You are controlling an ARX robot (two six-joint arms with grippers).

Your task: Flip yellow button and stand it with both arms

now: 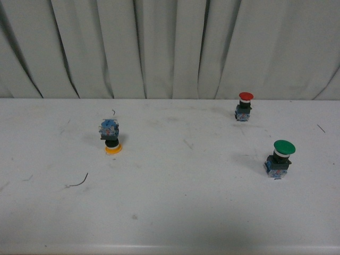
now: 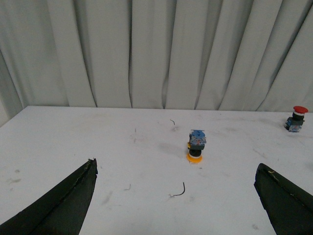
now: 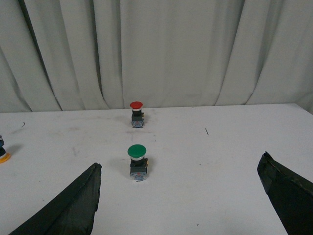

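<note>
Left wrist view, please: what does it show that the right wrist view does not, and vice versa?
Only left wrist: the small yellow-capped push-button whole, standing cap-down, and a curled dark wire scrap. Only right wrist: the upright green-capped push-button. Both: the red-capped push-button, white table, grey curtain, and open pincers: left pincer, right pincer.

Three push-button switches sit on one white surface (image 1: 170,212). There is one yellow button (image 1: 111,137) at centre left of the front frame, one red button (image 1: 244,105) at upper right and one green button (image 1: 280,157) at right. One curved wire scrap (image 1: 78,182) lies at lower left. Each wrist view shows two dark fingers (image 2: 58,210).
</note>
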